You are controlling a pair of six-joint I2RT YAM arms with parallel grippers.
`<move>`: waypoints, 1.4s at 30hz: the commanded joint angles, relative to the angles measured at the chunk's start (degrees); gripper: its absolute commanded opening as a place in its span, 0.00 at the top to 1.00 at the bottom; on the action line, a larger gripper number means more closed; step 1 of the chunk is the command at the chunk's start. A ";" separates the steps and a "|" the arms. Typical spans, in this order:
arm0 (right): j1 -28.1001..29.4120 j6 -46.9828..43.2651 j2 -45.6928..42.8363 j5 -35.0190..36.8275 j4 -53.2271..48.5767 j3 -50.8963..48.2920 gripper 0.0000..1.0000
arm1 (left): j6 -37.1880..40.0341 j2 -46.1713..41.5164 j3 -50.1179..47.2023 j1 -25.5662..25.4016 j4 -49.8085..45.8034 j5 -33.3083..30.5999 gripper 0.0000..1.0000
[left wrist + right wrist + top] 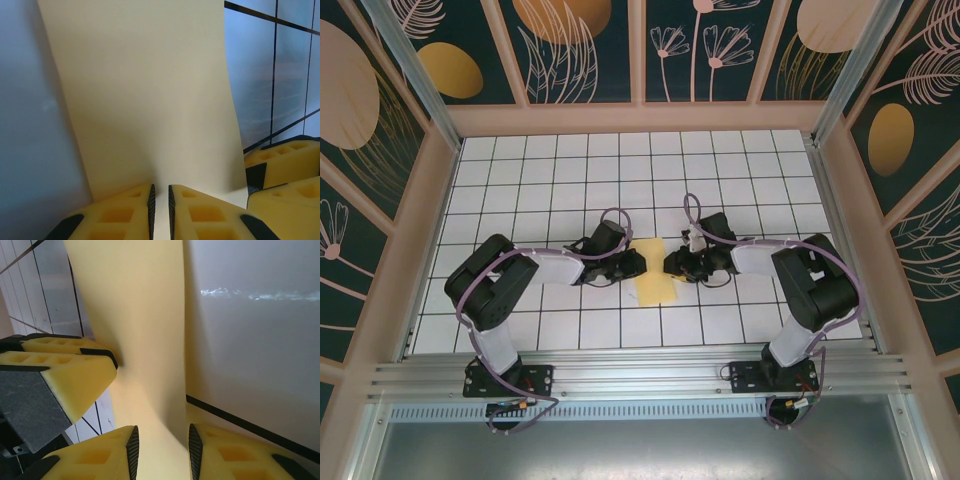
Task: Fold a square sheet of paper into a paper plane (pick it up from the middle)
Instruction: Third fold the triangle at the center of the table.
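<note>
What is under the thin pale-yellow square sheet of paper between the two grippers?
The white grid-tiled table lies under the thin pale-yellow paper sheet. Its tiles show around the sheet; the patch directly beneath is covered and cannot be seen.

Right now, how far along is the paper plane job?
Looks done: nothing yet; the square sheet of paper is still on the table, at the slightly open jaws of the left gripper. In hand: the right gripper straddles the opposite side of the sheet, its jaws apart around it. Left: the shaping; the sheet shows no pointed nose or centre ridge yet.
</note>
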 commanded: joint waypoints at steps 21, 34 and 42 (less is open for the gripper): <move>-0.88 15.95 -5.31 3.32 10.72 -6.81 0.94 | 22.44 -19.99 -3.35 -11.35 -9.72 -14.99 0.54; -0.18 18.44 -5.42 3.70 11.20 -6.74 0.94 | 30.73 -10.38 2.14 -27.21 -14.67 -33.91 0.42; 0.10 18.37 -5.21 3.61 11.11 -6.21 0.93 | 32.11 -5.85 4.30 -29.05 -12.95 -40.87 0.38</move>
